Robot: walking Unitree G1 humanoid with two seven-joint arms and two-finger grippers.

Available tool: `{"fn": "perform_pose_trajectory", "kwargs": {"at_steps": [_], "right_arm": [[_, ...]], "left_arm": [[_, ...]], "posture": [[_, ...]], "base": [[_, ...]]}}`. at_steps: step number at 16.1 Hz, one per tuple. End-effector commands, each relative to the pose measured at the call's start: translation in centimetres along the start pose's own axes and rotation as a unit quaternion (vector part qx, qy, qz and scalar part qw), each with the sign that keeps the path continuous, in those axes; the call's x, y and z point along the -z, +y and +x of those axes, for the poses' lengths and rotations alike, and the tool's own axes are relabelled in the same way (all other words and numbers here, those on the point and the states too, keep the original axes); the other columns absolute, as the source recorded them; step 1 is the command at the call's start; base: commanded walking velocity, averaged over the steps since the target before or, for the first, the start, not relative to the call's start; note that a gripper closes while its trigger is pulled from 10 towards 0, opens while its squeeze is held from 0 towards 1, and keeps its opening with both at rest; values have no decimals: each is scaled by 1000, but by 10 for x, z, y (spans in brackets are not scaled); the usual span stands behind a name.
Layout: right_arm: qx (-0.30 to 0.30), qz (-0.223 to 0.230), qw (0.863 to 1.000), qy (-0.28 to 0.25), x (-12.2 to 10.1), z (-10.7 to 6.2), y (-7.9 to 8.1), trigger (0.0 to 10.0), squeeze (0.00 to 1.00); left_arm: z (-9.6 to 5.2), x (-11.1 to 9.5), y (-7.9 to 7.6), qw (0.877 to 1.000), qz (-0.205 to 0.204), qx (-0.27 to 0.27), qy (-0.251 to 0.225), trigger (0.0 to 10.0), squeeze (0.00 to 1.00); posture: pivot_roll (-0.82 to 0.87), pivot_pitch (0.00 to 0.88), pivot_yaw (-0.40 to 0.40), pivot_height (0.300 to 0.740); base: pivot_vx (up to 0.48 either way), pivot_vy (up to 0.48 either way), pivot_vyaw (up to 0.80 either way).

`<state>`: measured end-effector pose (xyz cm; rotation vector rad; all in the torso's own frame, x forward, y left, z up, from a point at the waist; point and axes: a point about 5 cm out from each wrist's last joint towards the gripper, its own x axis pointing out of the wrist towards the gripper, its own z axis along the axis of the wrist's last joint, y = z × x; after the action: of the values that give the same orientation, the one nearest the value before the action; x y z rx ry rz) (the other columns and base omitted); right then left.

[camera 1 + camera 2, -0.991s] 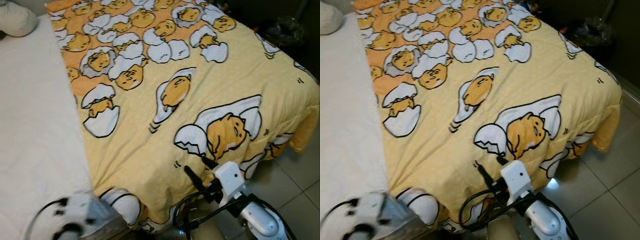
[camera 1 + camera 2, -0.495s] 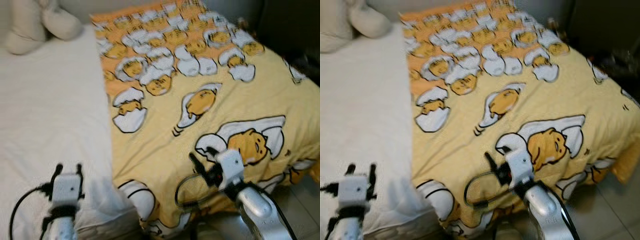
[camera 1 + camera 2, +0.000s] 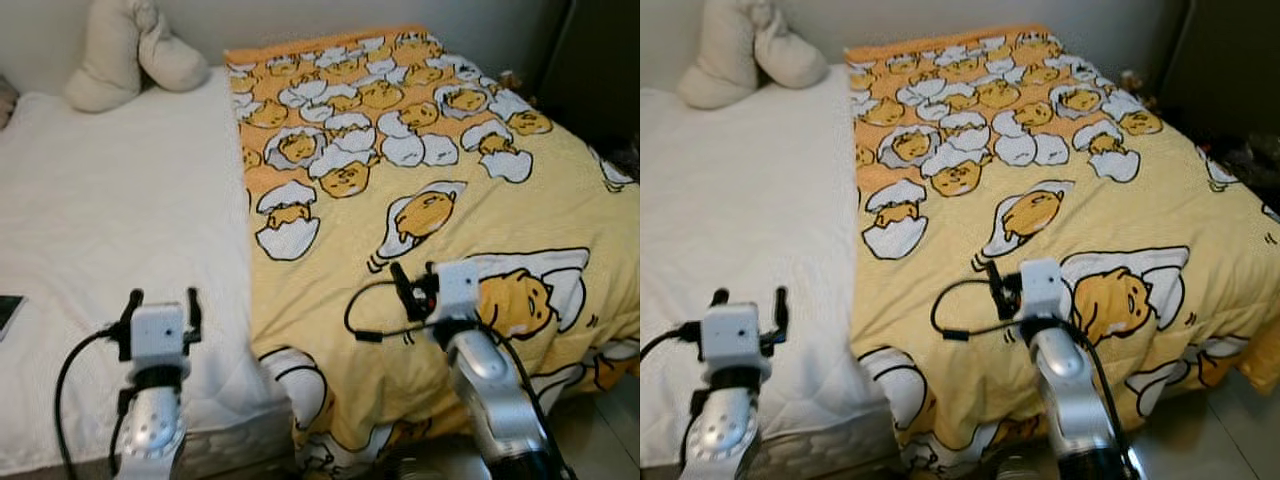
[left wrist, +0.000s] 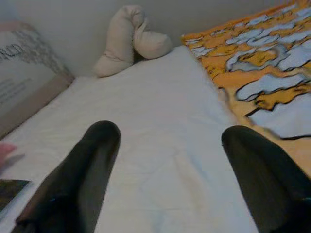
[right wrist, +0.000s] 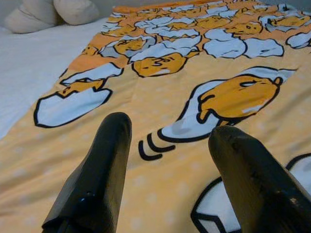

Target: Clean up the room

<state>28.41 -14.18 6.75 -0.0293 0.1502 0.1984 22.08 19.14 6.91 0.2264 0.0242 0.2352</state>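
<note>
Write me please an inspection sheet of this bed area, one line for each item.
Surface: bed with white sheet bare on the robot's left.
Job's things: yellow egg-print blanket spread over the right half, hanging off the foot.
Clutter: cream pillow at the head; dark flat object at the left edge, kind unclear.
Grippers: left pincer open above the sheet; right pincer open above the blanket.
Cables: black cable looping at the right wrist.
Surroundings: tiled floor; pale wall.
</note>
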Motion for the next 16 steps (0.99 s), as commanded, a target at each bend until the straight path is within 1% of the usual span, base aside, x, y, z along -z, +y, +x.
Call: {"fn": "perform_pose_trajectory", "kwargs": {"at_steps": [1,2,4,6,8,9,10,11,12,13,14,16], "right_arm": [[3,9,1000,-16,-6,7,1,10000,0],[-5,7,1000,-18,-7,8,2,10000,0],[-12,9,1000,-22,-7,10,4,10000,0],[-16,2,1000,-26,-8,12,6,10000,0],[-16,-4,1000,-27,-8,12,4,10000,0],[-13,-7,999,-30,-7,11,3,10000,0],[-7,-13,999,-28,-6,10,0,10000,0],[-7,-14,999,-29,-6,10,-1,10000,0],[-12,-14,999,-32,-6,8,-2,10000,0],[-15,-14,999,-36,-6,8,-1,10000,0],[-25,-13,999,-39,-7,6,-1,10000,0],[-23,-8,999,-40,-6,5,-3,10000,0]], "left_arm": [[6,-5,-6,1000,-8,21,-5,10000,1000],[9,-5,-5,1000,-17,18,-1,10000,1000],[12,-5,-5,1000,-20,20,2,10000,1000],[13,-7,-6,999,-22,30,0,10000,1000],[14,-7,-6,999,-27,34,-2,10000,1000],[15,-6,-6,999,-30,35,-1,10000,1000],[16,-5,-7,999,-30,40,4,10000,1000],[16,-4,-8,998,-31,46,6,10000,765],[18,-4,-9,998,-35,54,9,10000,82],[19,-4,-9,998,-35,57,7,10000,0],[22,-4,-9,998,-33,57,5,10000,0],[24,-3,-9,997,-39,59,9,10000,0]], "posture": [[-132,0,119,723],[-133,0,120,723],[-134,0,121,723],[-139,0,128,723],[-144,0,131,723],[-149,0,132,723],[-151,0,133,723],[-154,0,132,723],[-155,0,131,723],[-156,0,130,723],[-157,0,131,723],[-159,0,132,723]], "base": [[0,-266,0],[0,-480,0],[0,-480,644],[0,-480,584],[0,-480,550],[0,0,575],[0,0,0],[0,0,0],[0,0,0],[0,439,0],[0,469,0],[0,471,606]]}}
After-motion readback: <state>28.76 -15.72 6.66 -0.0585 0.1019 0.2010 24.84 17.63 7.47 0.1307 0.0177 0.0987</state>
